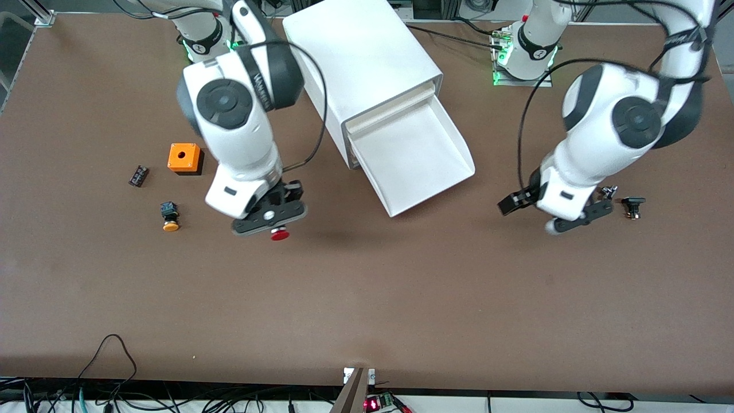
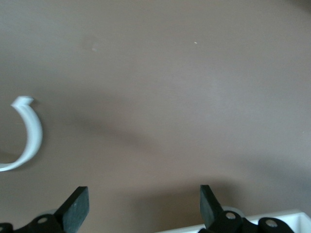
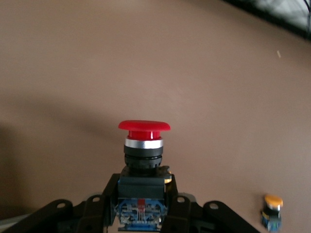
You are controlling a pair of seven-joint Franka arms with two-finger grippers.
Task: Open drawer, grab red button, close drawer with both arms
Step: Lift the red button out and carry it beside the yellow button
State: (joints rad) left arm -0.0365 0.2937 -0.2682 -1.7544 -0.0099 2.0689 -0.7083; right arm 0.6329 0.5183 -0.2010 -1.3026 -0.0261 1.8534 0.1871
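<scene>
The white cabinet (image 1: 367,63) lies on the table with its lowest drawer (image 1: 418,160) pulled out; the tray shows nothing inside. My right gripper (image 1: 269,221) is over bare table beside the drawer, toward the right arm's end. It is shut on the red-capped button (image 1: 280,233). In the right wrist view the fingers (image 3: 104,194) clamp the button's black body, with the red cap (image 3: 144,126) sticking out past the gripper (image 3: 144,204). My left gripper (image 1: 579,221) is open and empty over bare table toward the left arm's end. Its wrist view (image 2: 143,208) shows only tabletop between the fingers.
An orange-capped button (image 1: 170,218) lies near the right gripper and also shows in the right wrist view (image 3: 272,208). An orange box with a hole (image 1: 184,158) and a small black part (image 1: 138,175) lie nearby. A black part (image 1: 633,206) lies beside the left gripper.
</scene>
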